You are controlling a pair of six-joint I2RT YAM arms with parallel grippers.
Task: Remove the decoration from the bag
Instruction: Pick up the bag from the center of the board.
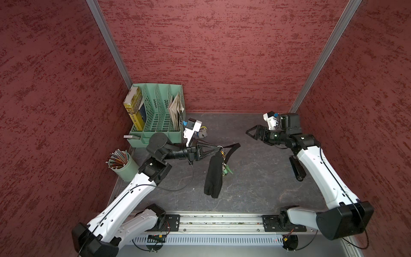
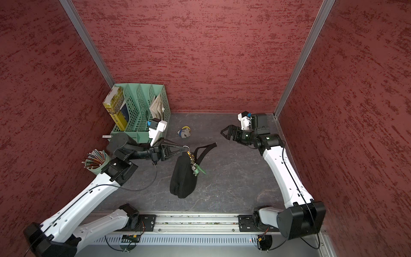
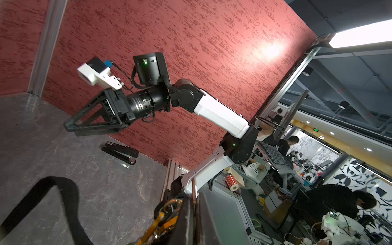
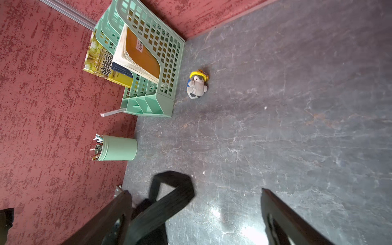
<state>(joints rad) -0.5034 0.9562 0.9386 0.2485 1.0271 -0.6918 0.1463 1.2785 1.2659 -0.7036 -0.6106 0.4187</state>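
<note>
The left gripper [image 1: 216,148] clamps the bag [image 1: 213,178] by its ring [image 1: 220,147] so that it hangs steady; the right gripper [image 1: 250,132] stands wide open, empty.

Dark marbled tabletop [image 1: 255,178]. Bears a plush toy [image 2: 185,131] just beyond the left claw [image 1: 219,148], near a green file rack [image 1: 160,133], and a pencil cup [image 1: 125,169] well behind that claw. Bears a black stapler [image 1: 297,168] behind the right claw [image 1: 249,134].
</note>
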